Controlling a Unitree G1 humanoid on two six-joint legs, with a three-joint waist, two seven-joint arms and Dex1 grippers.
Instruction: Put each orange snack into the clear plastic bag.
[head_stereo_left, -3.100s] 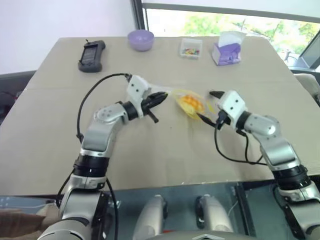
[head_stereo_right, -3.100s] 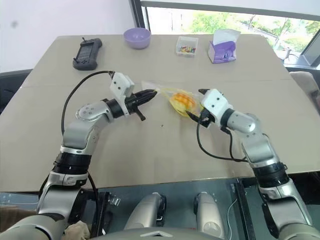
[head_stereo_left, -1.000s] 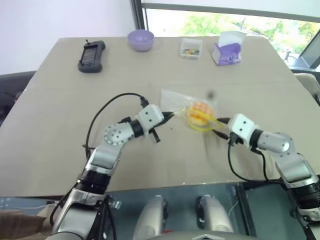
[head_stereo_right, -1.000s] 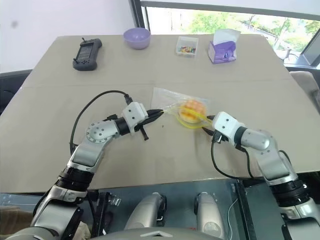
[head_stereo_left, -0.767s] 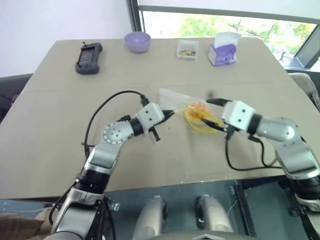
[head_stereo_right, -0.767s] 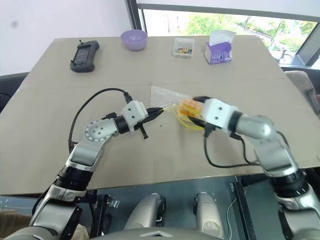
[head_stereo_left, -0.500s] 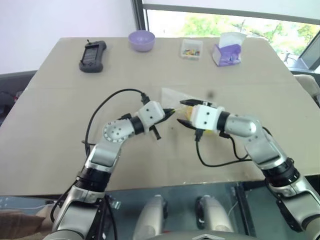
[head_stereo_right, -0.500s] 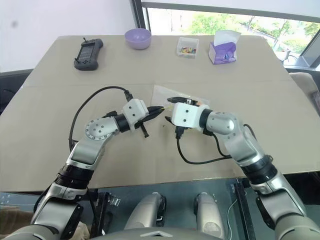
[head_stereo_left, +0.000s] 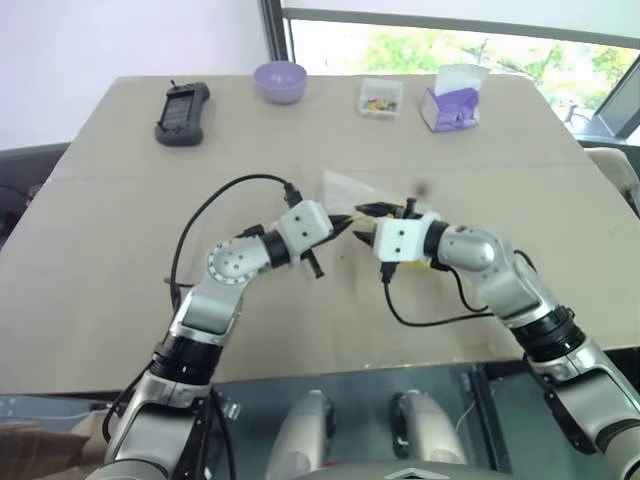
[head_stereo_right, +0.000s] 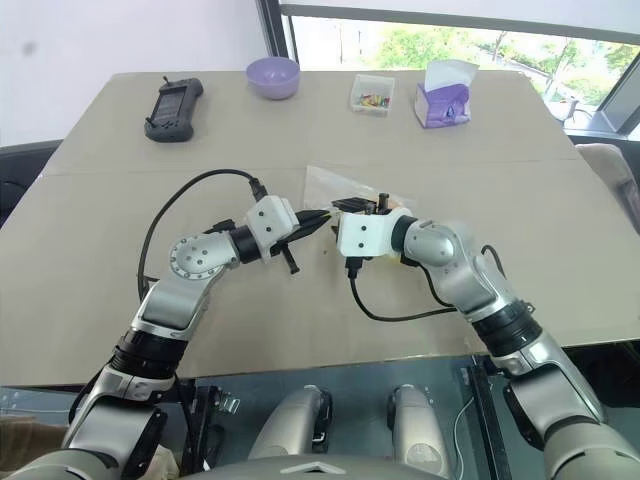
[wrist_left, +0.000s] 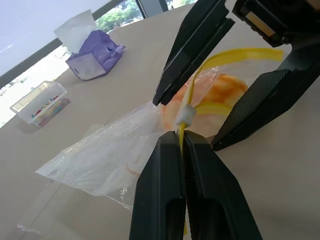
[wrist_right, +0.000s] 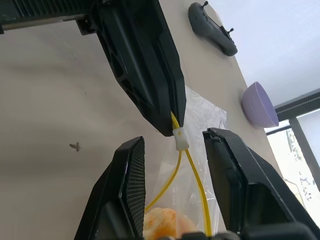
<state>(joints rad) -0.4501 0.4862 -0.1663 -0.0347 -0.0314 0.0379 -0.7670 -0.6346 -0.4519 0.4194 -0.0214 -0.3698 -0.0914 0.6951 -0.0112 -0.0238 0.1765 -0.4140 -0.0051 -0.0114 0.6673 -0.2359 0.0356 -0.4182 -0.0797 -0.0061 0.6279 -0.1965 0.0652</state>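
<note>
The clear plastic bag (wrist_left: 107, 151) lies on the table with the orange snack (wrist_left: 226, 89) inside it. My left gripper (head_stereo_left: 344, 222) is shut on the end of the bag's yellow seal strip (wrist_left: 239, 53). My right gripper (wrist_right: 175, 139) faces it tip to tip. It is open, one finger on each side of the small white slider (wrist_right: 180, 140) on that strip, with a gap on both sides. From the head views the right gripper (head_stereo_right: 338, 222) covers most of the snack, and the bag's flat end (head_stereo_left: 345, 188) shows beyond it.
At the far edge of the table stand a purple bowl (head_stereo_left: 281, 80), a black handheld controller (head_stereo_left: 183, 112), a small clear box of coloured bits (head_stereo_left: 382, 97) and a purple tissue box (head_stereo_left: 455, 100). Black cables hang from both wrists over the table.
My right gripper has swung left from the bag's right end to the strip end beside the left gripper, rolling and narrowing its fingers around the slider. The left gripper moved a little toward me, then kept still.
</note>
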